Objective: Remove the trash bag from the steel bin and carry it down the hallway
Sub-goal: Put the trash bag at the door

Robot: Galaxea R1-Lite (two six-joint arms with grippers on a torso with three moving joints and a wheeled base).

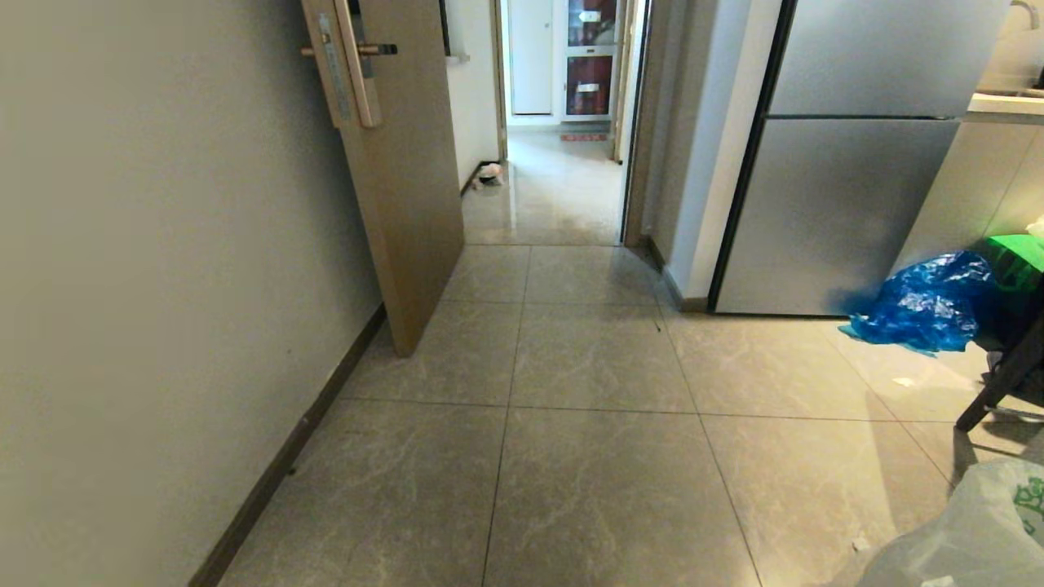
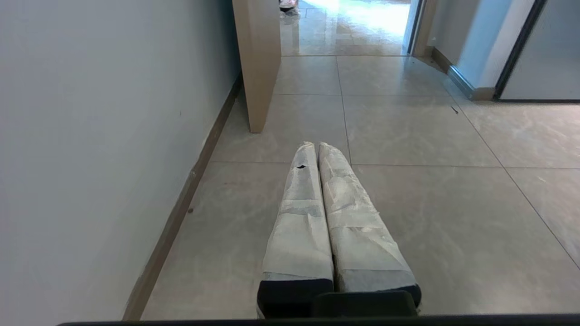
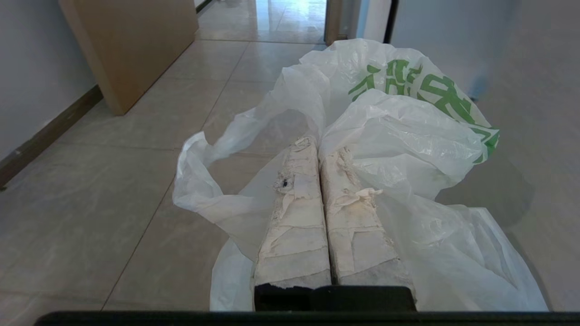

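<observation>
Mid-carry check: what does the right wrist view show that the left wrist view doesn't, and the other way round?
Right wrist only: the right gripper shut on the trash bag, green print visible. Left wrist only: the left gripper shut and holding nothing, plus the bare wall beside it. Both share the open wooden door and the tiled floor running towards the hallway.

crinkled white trash bag, green print, bunched.

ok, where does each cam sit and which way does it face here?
Head: up on the robot, looking forward and down the hallway to the open door; no arm visible.
Left wrist: behind the left gripper, jaws shut and empty.
Right wrist: behind the right gripper, shut on the trash bag.
Shared: all three show the door.
</observation>
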